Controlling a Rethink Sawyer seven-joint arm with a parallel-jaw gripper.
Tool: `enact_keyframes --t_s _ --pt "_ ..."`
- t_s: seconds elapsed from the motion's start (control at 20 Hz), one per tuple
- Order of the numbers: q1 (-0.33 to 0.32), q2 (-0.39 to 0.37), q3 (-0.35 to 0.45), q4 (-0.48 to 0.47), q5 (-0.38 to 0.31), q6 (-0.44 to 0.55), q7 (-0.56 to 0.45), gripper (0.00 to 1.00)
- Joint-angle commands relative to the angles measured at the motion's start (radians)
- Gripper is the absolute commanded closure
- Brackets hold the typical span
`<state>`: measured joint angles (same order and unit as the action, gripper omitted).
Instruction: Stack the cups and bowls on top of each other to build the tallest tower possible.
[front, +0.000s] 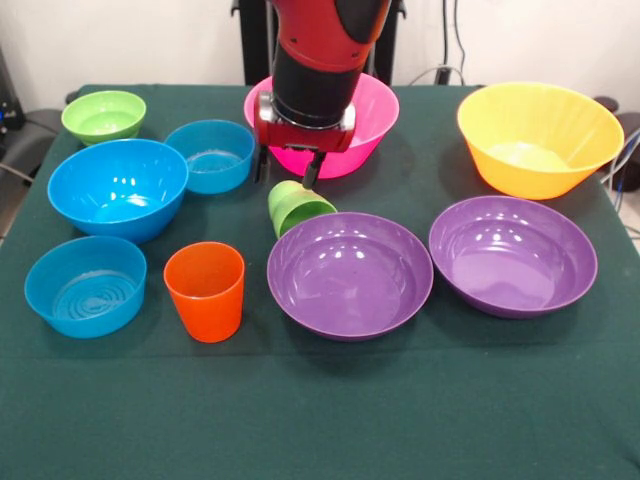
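Front row, left: small blue bowl with ringed floor sits upright, empty.
Orange cup: upright just right of that bowl, mouth up, nothing inside; nearest item to the camera along with the ringed bowl.
Purple bowls: one at centre, second to its right, rims close together, both empty and upright, wide enough to serve as a tower base by my judgement.
Middle row, left: large blue bowl upright and empty, with another small blue bowl touching or just beside its right rim.
Light green cup: tilted or on its side, mouth turned toward the camera, lying at the far rim of the centre purple bowl, directly under the arm.
Gripper: hangs just above the green cup; dark fingertips show either side, and they stand clear of the cup.
Back row: small green bowl far left, pink bowl partly hidden behind the arm, yellow bowl far right, all empty.
Table: green cloth; everything sits spread out singly, so no stacking has started.
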<state>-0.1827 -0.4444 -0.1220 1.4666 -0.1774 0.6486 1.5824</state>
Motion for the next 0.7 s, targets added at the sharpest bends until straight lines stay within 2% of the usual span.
enact_keyframes --t_s 0.05,0.4,0.7 --pt "0.004 0.058 0.095 -0.059 0.038 -0.079 0.152 0.0" --pt "0.003 0.061 0.085 -0.046 0.035 -0.1 0.138 0.0" --pt "0.006 0.079 0.068 -0.004 0.019 -0.171 0.165 0.0"
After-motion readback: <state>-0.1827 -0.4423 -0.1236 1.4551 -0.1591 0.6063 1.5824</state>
